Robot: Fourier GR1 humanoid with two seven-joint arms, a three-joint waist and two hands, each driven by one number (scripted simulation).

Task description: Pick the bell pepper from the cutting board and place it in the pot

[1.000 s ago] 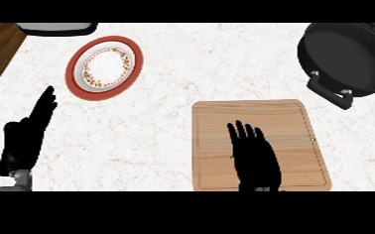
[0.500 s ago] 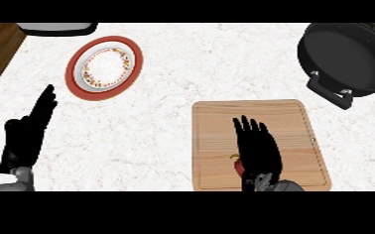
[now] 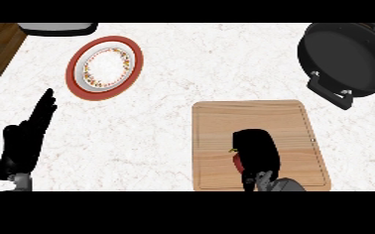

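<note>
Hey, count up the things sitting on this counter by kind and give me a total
Plates: 1, red-rimmed plate
Pots: 1, black pot
Cutting boards: 1, wooden cutting board
Bell peppers: 1, red bell pepper, mostly hidden under the right hand
Other objects: 1, grey black-edged object, partly in view
Total: 5

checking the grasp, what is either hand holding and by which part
Right hand is curled over the red bell pepper on the cutting board; held part hidden. Left hand holds nothing.

Pale, marble-like counter (image 3: 190, 74), smooth, faintly veined. Light wooden cutting board (image 3: 219, 129), matt, fine straight grain. Dark, matt pot (image 3: 341, 54), metal-looking. Glossy ceramic-looking plate (image 3: 104, 68), red rim, white centre. Smooth red bell pepper (image 3: 237, 162). Matt black right hand (image 3: 256, 151).
</note>
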